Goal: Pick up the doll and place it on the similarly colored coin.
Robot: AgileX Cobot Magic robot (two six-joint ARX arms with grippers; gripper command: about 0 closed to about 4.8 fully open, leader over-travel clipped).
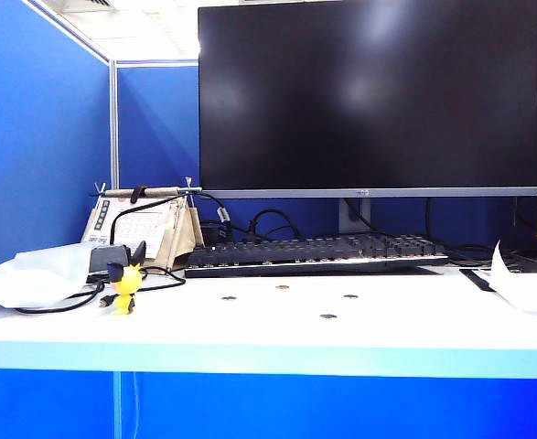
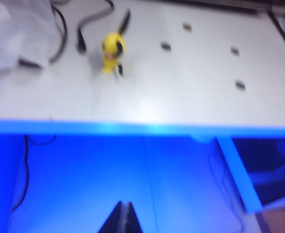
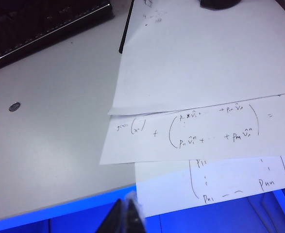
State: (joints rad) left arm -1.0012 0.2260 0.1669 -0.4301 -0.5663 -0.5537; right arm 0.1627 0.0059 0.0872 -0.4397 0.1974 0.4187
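Note:
The doll is a tiny yellow figure with black-tipped ears, standing upright at the left of the white table. In the left wrist view the doll is blurred. The brownish coin lies flat in front of the keyboard, well to the doll's right, and the left wrist view shows this coin farthest back. My left gripper is shut and empty, out in front of the table's blue edge. My right gripper is shut and empty, by the front edge next to the papers. Neither gripper shows in the exterior view.
Three dark grey coins lie around the brownish one. A keyboard and monitor stand behind. A white bag and black cables lie left of the doll. Handwritten papers cover the right side.

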